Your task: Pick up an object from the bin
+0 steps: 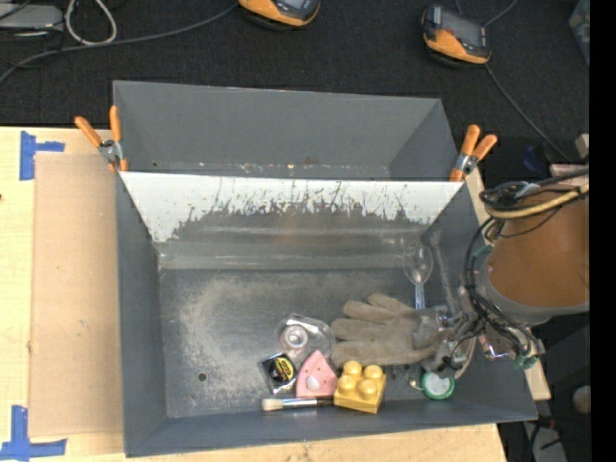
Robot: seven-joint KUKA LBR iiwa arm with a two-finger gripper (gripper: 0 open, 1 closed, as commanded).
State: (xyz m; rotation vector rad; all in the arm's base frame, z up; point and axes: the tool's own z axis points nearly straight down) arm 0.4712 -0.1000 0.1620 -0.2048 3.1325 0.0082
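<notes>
My gripper (450, 341) is low at the bin's right wall, right at the cuff end of a grey work glove (377, 330) that lies flat with its fingers pointing left. A small round thing with a green rim (438, 385) lies just below the gripper on the bin floor. A yellow toy brick with four studs (361, 387) sits in front of the glove. Whether anything is held is hidden by the gripper's body and cables.
Left of the brick lie a pink triangular piece (315, 376), a black-and-yellow tape measure (278, 369), a clear round object (299, 336) and a small brush (290, 404). A clear glass-like piece (419, 266) leans by the right wall. The arm's orange cover hangs over the right rim.
</notes>
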